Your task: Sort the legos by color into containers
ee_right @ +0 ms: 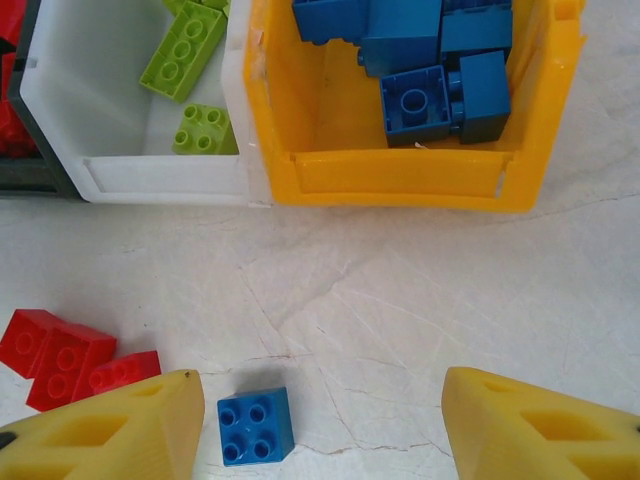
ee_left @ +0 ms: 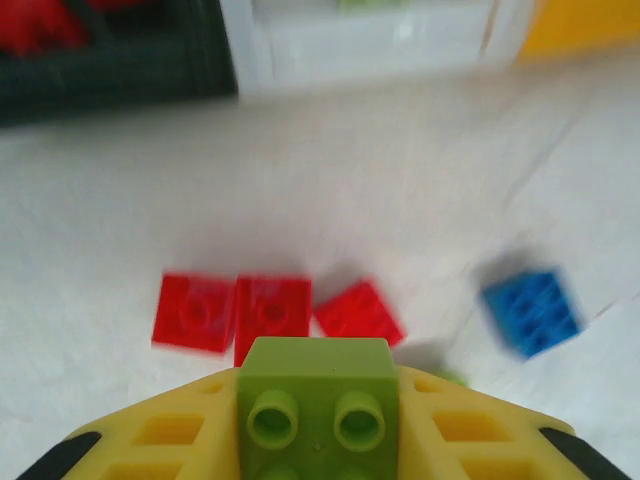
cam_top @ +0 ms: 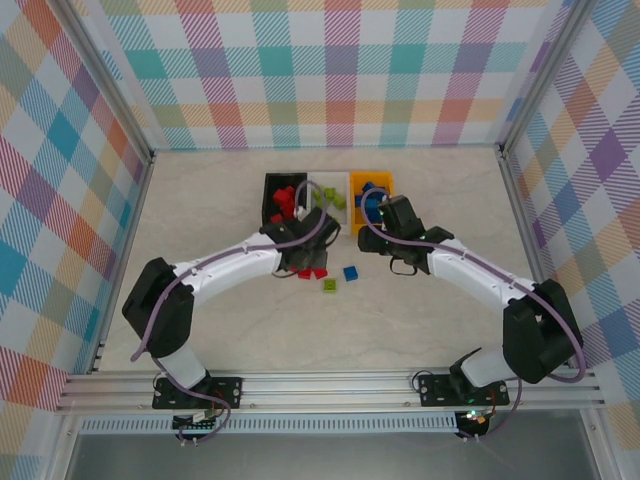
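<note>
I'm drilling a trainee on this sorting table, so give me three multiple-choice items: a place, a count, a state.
1. Which bin stands in the middle? A black B white C orange-yellow
2. How many red bricks lie loose on the table? A one B three C six
3. The left gripper is: A closed on a brick B wide open, empty C gripping a bin rim
Answers: 1 B, the white bin has a bin on each side. 2 B, three lie together. 3 A, a green brick sits between its fingers.
</note>
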